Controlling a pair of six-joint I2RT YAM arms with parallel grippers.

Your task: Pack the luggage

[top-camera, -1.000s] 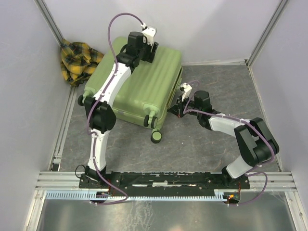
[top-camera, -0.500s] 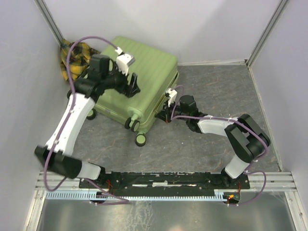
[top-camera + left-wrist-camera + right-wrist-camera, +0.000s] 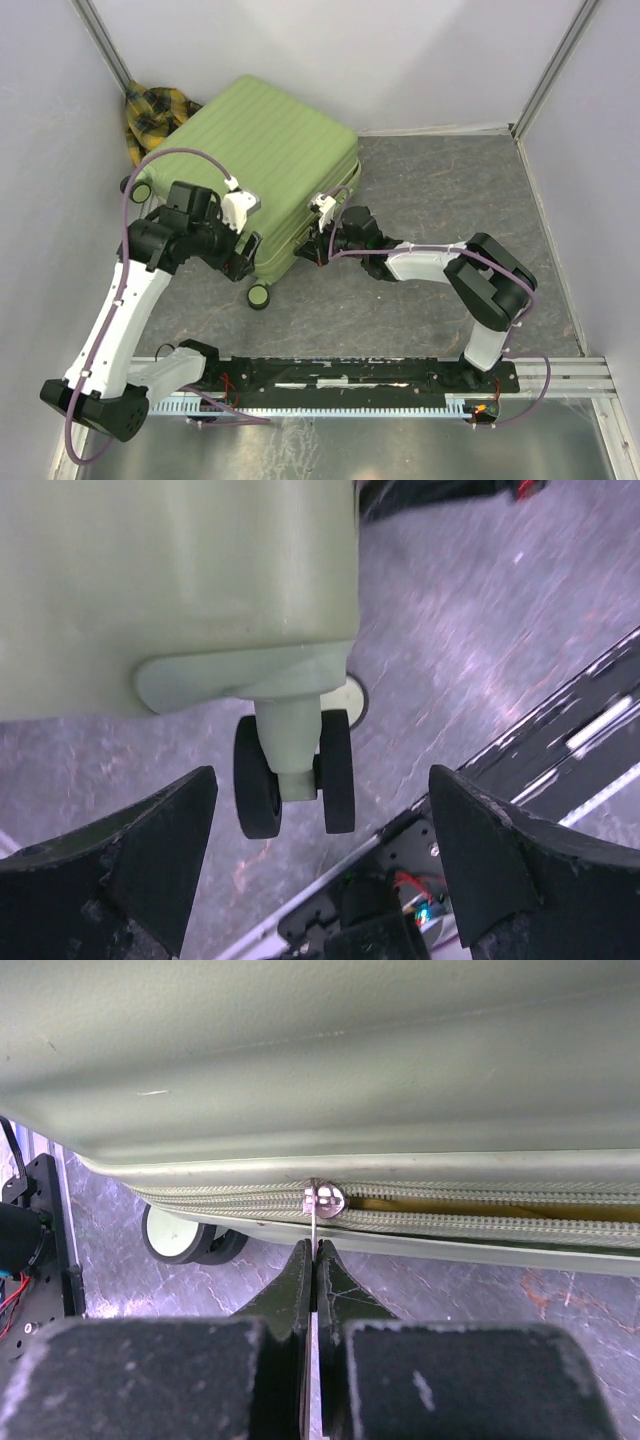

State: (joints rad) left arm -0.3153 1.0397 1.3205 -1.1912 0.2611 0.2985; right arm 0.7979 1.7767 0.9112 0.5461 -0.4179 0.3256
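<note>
The left arm (image 3: 125,300) reaches from its base over the table (image 3: 440,190) to the near corner of the suitcase (image 3: 270,150). The left jaws are spread wide and hold nothing. In the left wrist view a black twin wheel (image 3: 258,785) stands just beyond the two fingers (image 3: 150,860), apart from both. This posture suggests a coming grip on the twin wheel at the corner, not a release. Slightly farther in, the right arm (image 3: 430,262) lies low along the table so that the right jaws meet the side seam level with the zipper (image 3: 480,1218). The right jaws are pressed together, pinching the thin metal tab of the zipper pull (image 3: 322,1200). On one side of the slider the teeth are joined. On the other side a narrow dark-yellow gap shows between the rows, so the closure is judged incomplete. A low, level pinch keeps the pull in line with the track, as further travel requires; a tug off that line risks the tab slipping out. The suitcase lies flat, its halves together, toward the far left corner of the table. Behind it a yellow plaid cloth (image 3: 152,112) sits in that corner, outside the suitcase and partly hidden by the shell.
</note>
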